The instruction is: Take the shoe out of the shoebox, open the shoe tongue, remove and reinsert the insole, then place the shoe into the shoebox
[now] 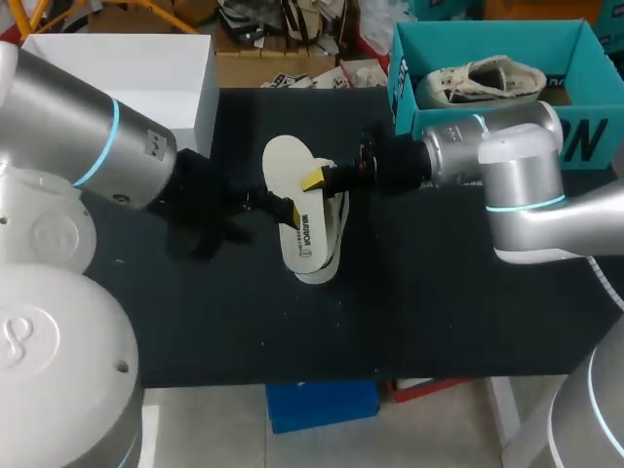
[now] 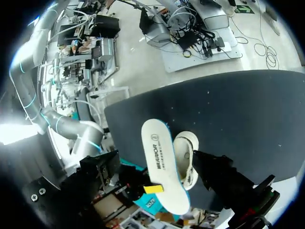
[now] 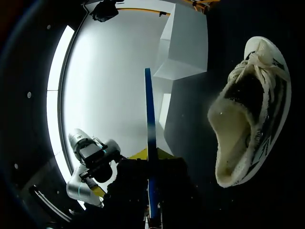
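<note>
A cream insole [image 1: 290, 185] hangs above the black table, with my right gripper [image 1: 314, 178] shut on its edge. Under it stands the pale sneaker [image 1: 334, 244] on its sole. My left gripper [image 1: 286, 209] stands open right beside the insole's near side, holding nothing. In the left wrist view the insole [image 2: 159, 162] shows its printed top, the sneaker [image 2: 187, 160] lies next to it, and one dark finger [image 2: 217, 174] of the left gripper stands clear of both. In the right wrist view the insole [image 3: 150, 129] is edge-on between the fingers of my right gripper [image 3: 151, 160], and the sneaker [image 3: 252, 109] lies off to the side.
The teal shoebox [image 1: 408, 109] stands at the back right with a second pale sneaker [image 1: 483, 80] inside. A white box [image 1: 127, 73] stands at the back left, also the white box [image 3: 186, 43] in the right wrist view. Bare black table [image 1: 429, 302] spreads in front.
</note>
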### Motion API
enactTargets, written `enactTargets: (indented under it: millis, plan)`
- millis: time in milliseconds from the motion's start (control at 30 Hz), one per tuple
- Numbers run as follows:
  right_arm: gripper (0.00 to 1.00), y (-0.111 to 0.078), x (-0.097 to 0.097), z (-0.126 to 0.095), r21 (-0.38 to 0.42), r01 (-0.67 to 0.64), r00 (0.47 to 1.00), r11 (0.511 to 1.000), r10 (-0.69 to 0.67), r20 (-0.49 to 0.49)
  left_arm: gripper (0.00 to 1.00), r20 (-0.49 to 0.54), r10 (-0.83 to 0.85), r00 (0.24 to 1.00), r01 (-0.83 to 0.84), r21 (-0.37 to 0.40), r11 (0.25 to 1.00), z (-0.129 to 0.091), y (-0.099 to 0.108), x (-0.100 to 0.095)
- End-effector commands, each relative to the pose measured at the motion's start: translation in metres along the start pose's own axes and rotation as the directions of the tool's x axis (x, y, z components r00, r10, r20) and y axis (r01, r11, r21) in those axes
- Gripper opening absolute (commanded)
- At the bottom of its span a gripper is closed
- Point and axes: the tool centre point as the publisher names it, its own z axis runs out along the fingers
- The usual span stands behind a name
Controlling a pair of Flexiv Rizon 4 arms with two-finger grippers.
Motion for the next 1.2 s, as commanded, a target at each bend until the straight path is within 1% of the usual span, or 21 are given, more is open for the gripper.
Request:
enactTargets:
  millis: [33,100,167,200,233,267,333,400,467,733,833,1000,1200]
  plan:
    - [0.00,0.000,0.000,0.000,0.001,-0.001,1.000,1.000,0.001,0.002,1.00,-0.668,0.095,0.738,-0.080,0.053,0.995,0.001,0.004,-0.005]
    - [0.00,0.000,0.000,0.000,0.001,-0.001,1.000,1.000,0.001,0.002,1.00,-0.668,0.095,0.738,-0.080,0.053,0.995,0.001,0.004,-0.005]
    - [0.00,0.000,0.000,0.000,0.001,-0.001,1.000,1.000,0.001,0.002,1.00,-0.710,0.075,0.700,-0.005,0.101,0.995,0.007,0.005,-0.003]
    - [0.00,0.000,0.000,0.000,0.001,-0.001,1.000,1.000,0.001,0.002,1.00,-0.726,0.046,0.686,0.060,0.120,0.991,0.009,0.008,-0.001]
    - [0.00,0.000,0.000,0.000,0.001,-0.001,1.000,1.000,0.001,0.002,1.00,-0.744,0.026,0.667,0.100,0.124,0.987,0.010,0.011,-0.001]
    - [0.00,0.000,0.000,0.000,0.001,-0.001,1.000,1.000,0.001,0.002,1.00,-0.769,0.030,0.638,0.098,0.120,0.988,0.012,0.014,-0.002]
    - [0.00,0.000,0.000,0.000,0.001,-0.001,1.000,1.000,0.001,0.002,1.00,-0.779,0.030,0.626,0.125,0.139,0.982,0.014,0.018,-0.006]
    - [0.00,0.000,0.000,0.000,0.001,-0.001,1.000,1.000,0.001,0.002,1.00,-0.796,0.025,0.605,0.129,0.129,0.983,0.017,0.022,-0.008]
    - [0.00,0.000,0.000,0.000,0.001,-0.001,1.000,1.000,0.001,0.002,1.00,-0.783,0.021,0.621,0.129,0.129,0.983,0.018,0.026,-0.013]
    - [0.00,0.000,0.000,0.000,0.001,-0.001,1.000,1.000,0.001,0.002,1.00,-0.791,0.024,0.611,0.138,0.137,0.981,0.026,0.024,-0.028]
    - [0.00,0.000,0.000,0.000,0.001,-0.001,1.000,1.000,0.001,0.002,1.00,-0.790,0.025,0.613,0.138,0.138,0.981,0.025,0.023,-0.034]
    - [0.00,0.000,0.000,0.000,0.001,-0.001,1.000,1.000,0.001,0.002,1.00,-0.772,0.012,0.636,0.127,0.120,0.985,0.022,0.021,-0.041]
    - [0.00,0.000,0.000,0.000,0.001,-0.001,1.000,1.000,0.001,0.002,1.00,-0.755,-0.007,0.656,0.129,0.104,0.986,0.020,0.018,-0.045]
